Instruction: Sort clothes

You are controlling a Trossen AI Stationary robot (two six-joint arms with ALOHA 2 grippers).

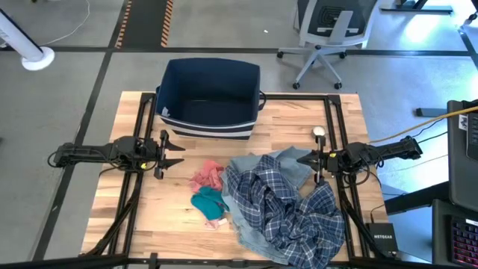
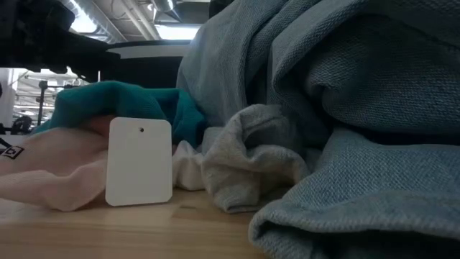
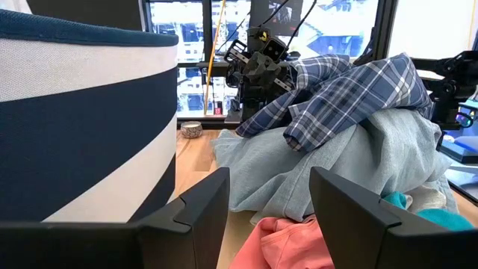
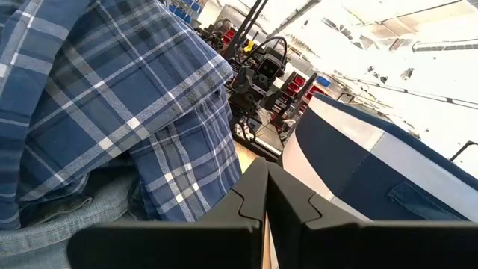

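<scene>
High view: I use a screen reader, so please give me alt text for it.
A pile of clothes, topped by a navy-white plaid shirt, lies on a wooden table in front of an empty navy bin. The open left tool and shut right tool hover at either side.

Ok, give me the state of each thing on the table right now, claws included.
Fabric bin: upright, nothing seen inside.
Plaid shirt: crumpled on top of the pile.
Denim piece: bunched under the shirt.
Pink piece: crumpled on the table.
Teal piece: crumpled beside the pink one.
Left claw: open, holding nothing.
Right claw: shut, empty, at the pile's edge.
</scene>
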